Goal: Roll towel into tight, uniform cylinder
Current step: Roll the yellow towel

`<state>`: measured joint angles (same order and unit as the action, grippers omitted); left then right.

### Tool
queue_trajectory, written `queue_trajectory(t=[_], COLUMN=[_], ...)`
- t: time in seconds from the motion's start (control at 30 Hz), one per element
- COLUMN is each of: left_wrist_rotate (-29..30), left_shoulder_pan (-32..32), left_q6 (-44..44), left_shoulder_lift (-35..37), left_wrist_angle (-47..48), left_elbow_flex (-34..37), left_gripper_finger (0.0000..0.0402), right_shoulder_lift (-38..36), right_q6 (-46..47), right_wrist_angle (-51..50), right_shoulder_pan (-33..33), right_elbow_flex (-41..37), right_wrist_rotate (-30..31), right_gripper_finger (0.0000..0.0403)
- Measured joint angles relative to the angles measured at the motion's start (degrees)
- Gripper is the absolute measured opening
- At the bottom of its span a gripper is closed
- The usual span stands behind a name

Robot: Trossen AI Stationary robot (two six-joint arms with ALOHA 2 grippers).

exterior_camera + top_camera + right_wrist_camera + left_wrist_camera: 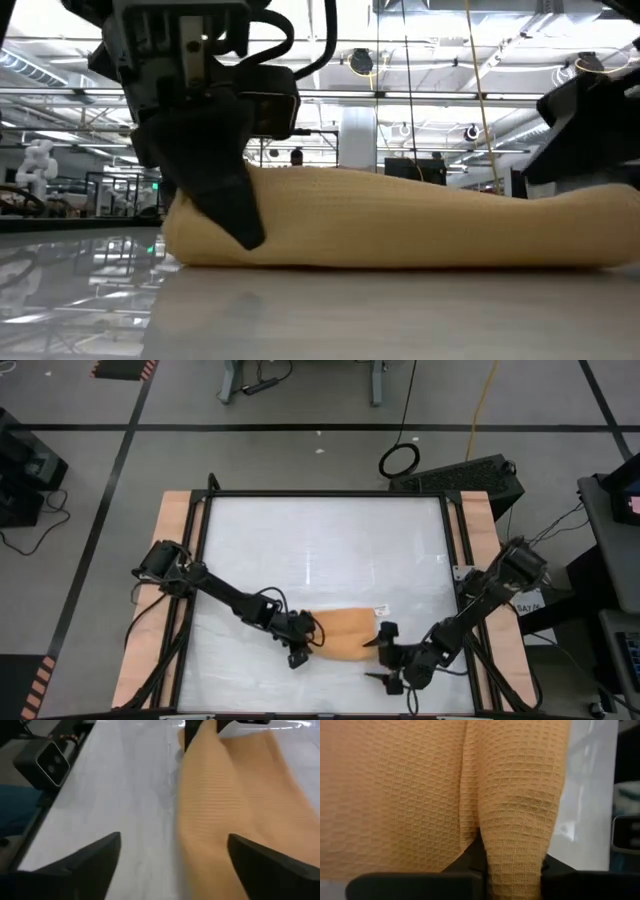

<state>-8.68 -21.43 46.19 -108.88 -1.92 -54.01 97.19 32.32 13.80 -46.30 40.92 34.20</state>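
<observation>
The orange-tan towel (pixel 345 632) lies as a thick, partly rolled bundle on the white table top (pixel 320 540), near the table's near edge. Its small white tag (pixel 380 610) shows at the far right corner. My left gripper (pixel 305 645) is at the towel's left end, shut on a fold of it. In the low view its dark finger (pixel 225 200) stands in front of that end. My right gripper (pixel 175 865) is open at the towel's right end (pixel 210 845). One finger is above the bare table and the other (pixel 270 865) above the cloth, touching nothing that I can see. My left gripper pinches a rolled fold of the towel (pixel 512 865) between its two fingers, at the towel's left end. The fingers come slanting down from the table's left. The rest of the towel (pixel 395 795) lies on the table beyond the fingers.
A small grey camera box (pixel 50 757) sits at the table's near edge, by my right gripper. The black frame (pixel 450 550) runs around the table top. The far half of the table is bare white surface.
</observation>
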Motion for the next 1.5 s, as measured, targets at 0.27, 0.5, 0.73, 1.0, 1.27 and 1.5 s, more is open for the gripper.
queue_trajectory(t=[0.27, 0.5, 0.73, 1.0, 1.27, 1.5], left_wrist_rotate=[1.21, 2.11, 2.55, 3.22, 8.90, 9.61], left_shoulder_pan=[-0.09, -0.09, -0.09, -0.07, -0.07, -0.34], left_q6=[1.54, 1.52, 1.32, 0.49, -0.47, -3.68], left_shoulder_lift=[-0.15, -0.13, -0.14, -0.13, -0.13, 0.42], left_wrist_angle=[-4.35, -4.67, -5.10, -5.28, -6.34, -6.14], left_elbow_flex=[0.05, 0.05, 0.05, 0.05, 0.05, 0.05], left_gripper_finger=[0.0051, 0.0051, 0.0051, 0.0050, 0.0074, 0.0167], right_shoulder_lift=[6.21, 6.19, 6.19, 6.17, 6.08, 6.03], right_q6=[-3.83, -1.73, -0.22, -2.30, -5.77, -6.71], right_wrist_angle=[-8.20, -28.17, -34.07, -34.83, -36.33, -37.02], right_shoulder_pan=[1.73, 2.81, 6.84, 12.73, 16.17, 17.42], right_elbow_flex=[7.32, 15.42, 16.62, 16.65, 16.67, 16.67], right_wrist_rotate=[2.40, 1.95, -6.62, -19.24, -25.02, -25.94], right_gripper_finger=[0.0394, 0.0394, 0.0393, 0.0393, 0.0392, 0.0328])
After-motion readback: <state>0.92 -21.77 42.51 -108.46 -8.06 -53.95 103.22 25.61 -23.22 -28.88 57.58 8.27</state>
